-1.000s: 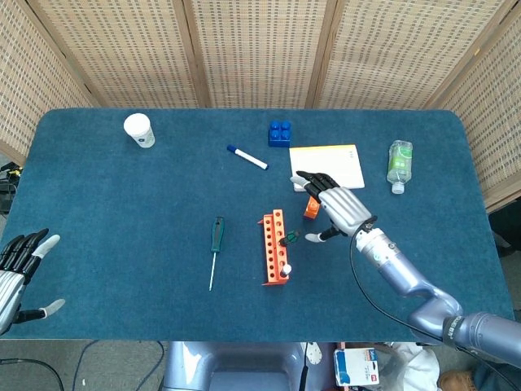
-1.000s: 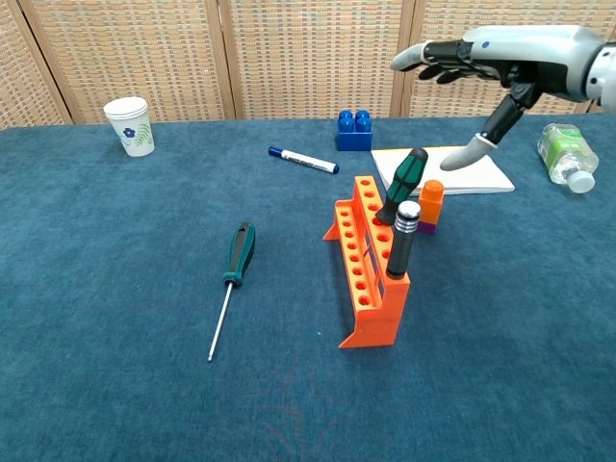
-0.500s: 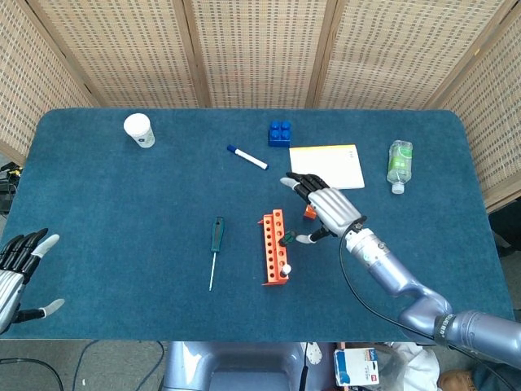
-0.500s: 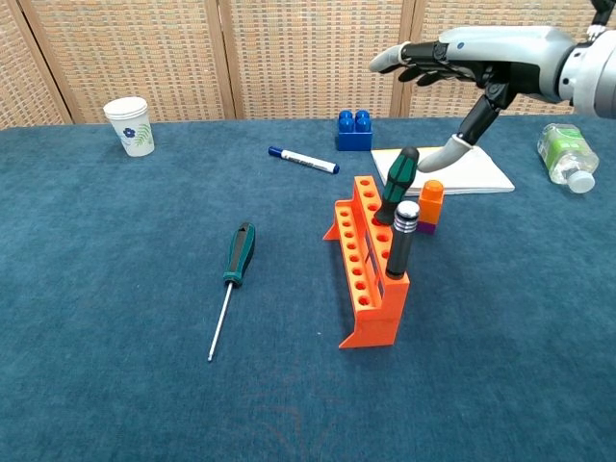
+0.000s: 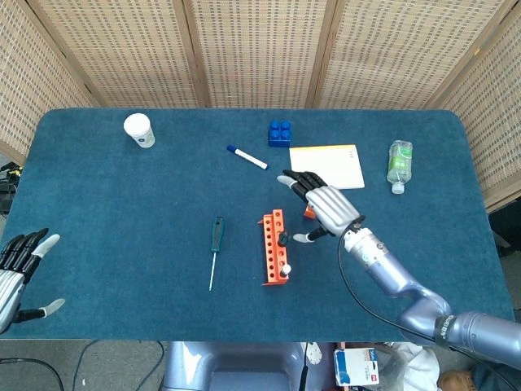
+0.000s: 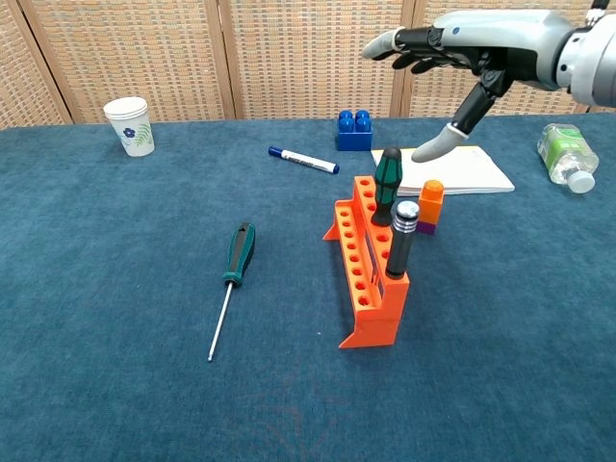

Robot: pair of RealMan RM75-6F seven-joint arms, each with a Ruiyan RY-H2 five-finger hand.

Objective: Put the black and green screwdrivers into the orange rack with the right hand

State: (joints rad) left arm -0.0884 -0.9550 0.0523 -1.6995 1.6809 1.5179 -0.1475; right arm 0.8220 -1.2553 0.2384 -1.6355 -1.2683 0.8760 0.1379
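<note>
— Where is your right hand point(image 6: 469, 43) now?

— Above and just behind the orange rack point(image 6: 368, 266), fingers point(image 5: 295, 181) spread, holding nothing. Your thumb tip hangs just beside the handle of the screwdriver in the rack point(image 6: 386, 183); I cannot tell whether they touch.

— And the second screwdriver point(image 5: 215, 248)?

— Flat on the table point(image 5: 122, 212), well apart from your fingers, to the left of the rack.

— Left hand point(image 5: 18, 269)?

— At the table's near edge, fingers apart, gripping nothing.
</note>
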